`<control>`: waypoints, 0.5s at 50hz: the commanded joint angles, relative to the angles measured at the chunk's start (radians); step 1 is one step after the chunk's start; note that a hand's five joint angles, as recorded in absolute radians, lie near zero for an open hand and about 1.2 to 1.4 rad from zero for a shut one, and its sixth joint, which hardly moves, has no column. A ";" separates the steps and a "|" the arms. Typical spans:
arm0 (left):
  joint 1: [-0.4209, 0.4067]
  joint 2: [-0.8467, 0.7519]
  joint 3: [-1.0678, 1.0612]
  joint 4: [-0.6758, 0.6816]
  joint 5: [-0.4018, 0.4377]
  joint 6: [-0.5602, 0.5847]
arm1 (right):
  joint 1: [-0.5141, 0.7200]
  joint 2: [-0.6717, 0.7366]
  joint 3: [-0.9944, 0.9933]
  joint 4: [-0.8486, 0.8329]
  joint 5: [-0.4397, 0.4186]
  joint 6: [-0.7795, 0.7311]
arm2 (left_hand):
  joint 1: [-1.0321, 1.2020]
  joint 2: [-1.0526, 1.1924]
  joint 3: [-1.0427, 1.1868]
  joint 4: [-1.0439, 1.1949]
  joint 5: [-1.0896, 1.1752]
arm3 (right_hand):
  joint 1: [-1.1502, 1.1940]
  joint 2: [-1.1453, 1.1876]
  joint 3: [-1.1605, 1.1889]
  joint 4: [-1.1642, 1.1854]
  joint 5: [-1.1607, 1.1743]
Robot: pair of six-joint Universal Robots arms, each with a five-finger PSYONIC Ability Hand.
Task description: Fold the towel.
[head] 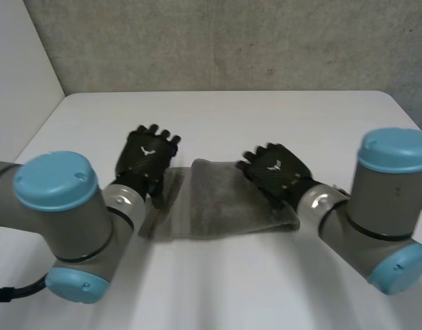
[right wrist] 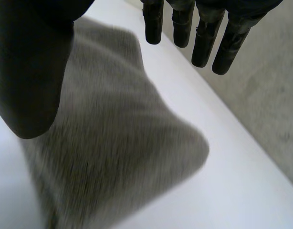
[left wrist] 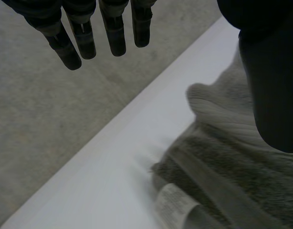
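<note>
Head view downward from behind, wrist views close, sharing towel [head: 221, 206]

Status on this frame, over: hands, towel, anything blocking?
Left hand open, over the left end of the towel. Right hand open, over its right end. Towel lies on the white table, ungripped. Nothing blocking.

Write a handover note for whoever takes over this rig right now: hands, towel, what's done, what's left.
Left hand: open, fingers straight, at the left end of the towel, holding nothing.
Right hand: open, fingers straight, over the towel's right end, holding nothing.
Towel: grey, lying on the table between the arms.
Done: layers show at its left end in the left wrist view, so at least one fold looks made.
Left: I cannot tell whether another fold is wanted. If so, take hold of an end; otherwise draw both hands clear.
</note>
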 commanded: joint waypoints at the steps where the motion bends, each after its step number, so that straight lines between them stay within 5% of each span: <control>1: -0.017 -0.056 0.023 0.001 0.000 -0.003 | -0.101 0.016 0.108 -0.063 -0.048 -0.002 | -0.080 -0.074 -0.067 -0.072 -0.210 | 0.039 0.019 0.022 0.013 0.037; 6: -0.017 -0.056 0.024 0.001 -0.004 -0.006 | -0.133 0.066 0.108 -0.066 -0.059 -0.001 | -0.083 -0.077 -0.070 -0.075 -0.213 | 0.464 0.445 0.448 0.439 0.463; 8: -0.017 -0.053 0.020 0.001 -0.004 -0.006 | -0.145 0.095 0.097 -0.068 -0.057 -0.001 | -0.083 -0.077 -0.070 -0.075 -0.213 | 0.914 0.895 0.898 0.889 0.913; 10: -0.015 -0.044 0.013 0.001 -0.005 -0.007 | -0.156 0.097 0.097 -0.077 -0.059 0.001 | -0.083 -0.077 -0.070 -0.075 -0.213 | 1.076 1.057 1.060 1.051 1.075; 25: -0.014 -0.013 0.002 -0.001 -0.010 -0.007 | -0.204 0.095 0.129 -0.069 -0.059 -0.004 | -0.086 -0.080 -0.073 -0.078 -0.216 | 1.168 1.149 1.151 1.143 1.166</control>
